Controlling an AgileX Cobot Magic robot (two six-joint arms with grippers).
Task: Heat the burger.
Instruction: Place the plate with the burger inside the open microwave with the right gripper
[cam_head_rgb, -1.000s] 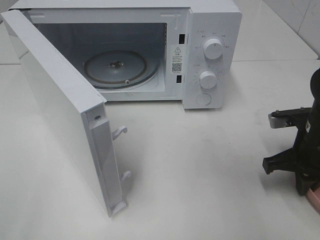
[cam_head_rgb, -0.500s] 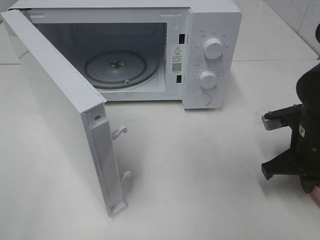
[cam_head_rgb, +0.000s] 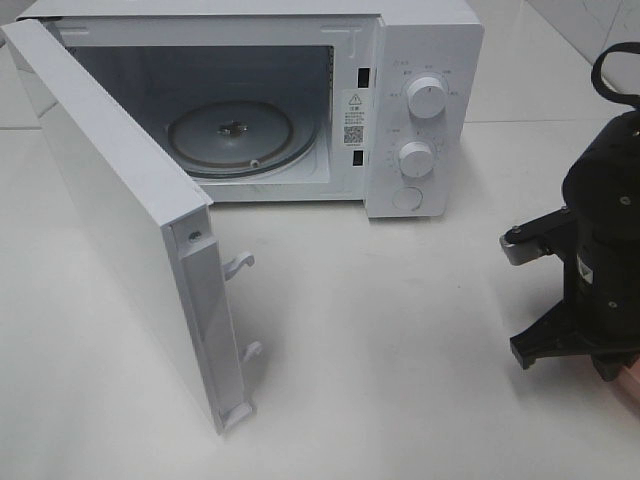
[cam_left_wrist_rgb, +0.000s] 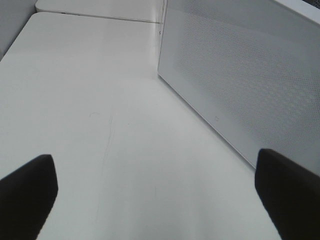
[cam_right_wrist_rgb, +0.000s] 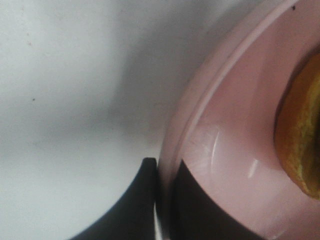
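The right gripper (cam_right_wrist_rgb: 165, 170) is pinched narrow on the rim of the pink plate (cam_right_wrist_rgb: 210, 110), which carries the burger (cam_right_wrist_rgb: 300, 135); the high view shows only a pink sliver at its lower right edge. The left gripper (cam_left_wrist_rgb: 155, 187) gapes wide beside the microwave door (cam_head_rgb: 120, 210). The step in hand looks like fetching the plate. Next it should be lifted level and carried to the turntable (cam_head_rgb: 240, 135), upper left, clearing the door

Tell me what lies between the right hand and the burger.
Only bare pink plate, whose rim the right hand pinches; the burger sits further in. The right wrist view shows this.
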